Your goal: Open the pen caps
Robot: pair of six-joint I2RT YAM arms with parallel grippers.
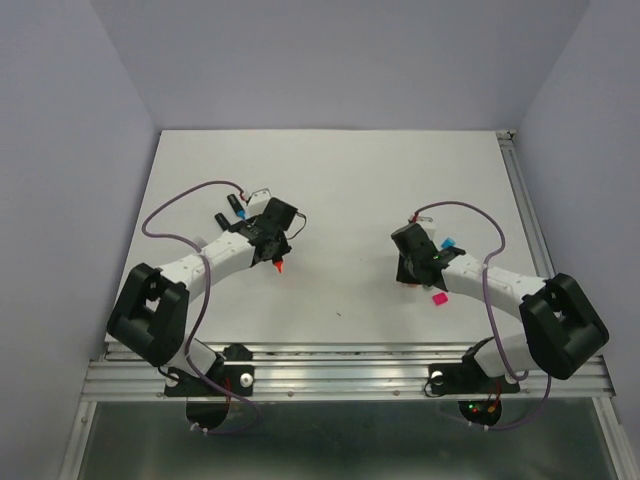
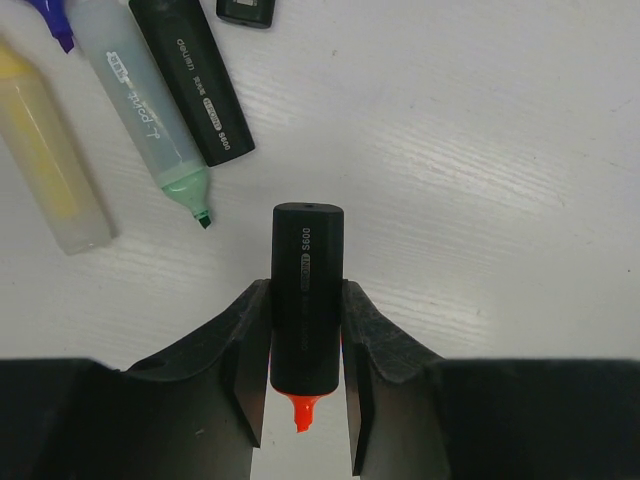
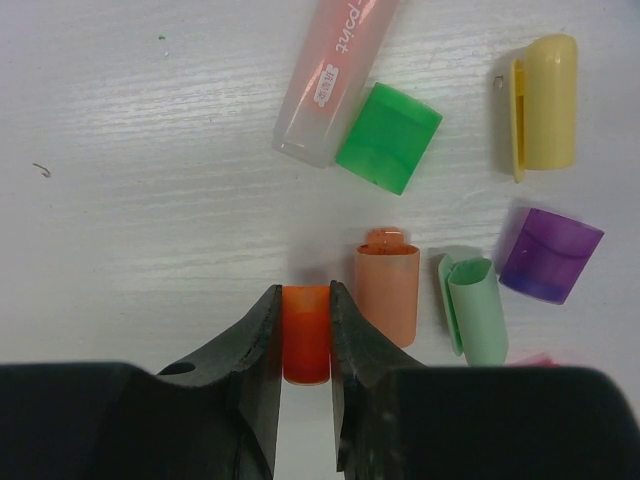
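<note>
- Left gripper (image 2: 303, 300): fingers clamped on black highlighter (image 2: 307, 270); its orange tip (image 2: 303, 410) is bare and points back toward the wrist.
- Loose pens up-left of it on table (image 2: 480, 150): yellow pen (image 2: 45, 160), green-tipped pen (image 2: 145, 110) uncapped, second black pen (image 2: 190, 80).
- Right gripper (image 3: 305, 300): fingers closed on orange cap (image 3: 305, 335), well apart from its pen.
- Caps rightward: peach cap (image 3: 387, 290) just beside, mint cap (image 3: 475, 310), purple cap (image 3: 551, 255); green cap (image 3: 390, 137) and yellow cap (image 3: 548, 100) farther off.
- Handling, as judged: cap is already off. Lower it straight down, staying left of peach cap. Release gently so it does not roll. Lay highlighter beside loose pens.
</note>
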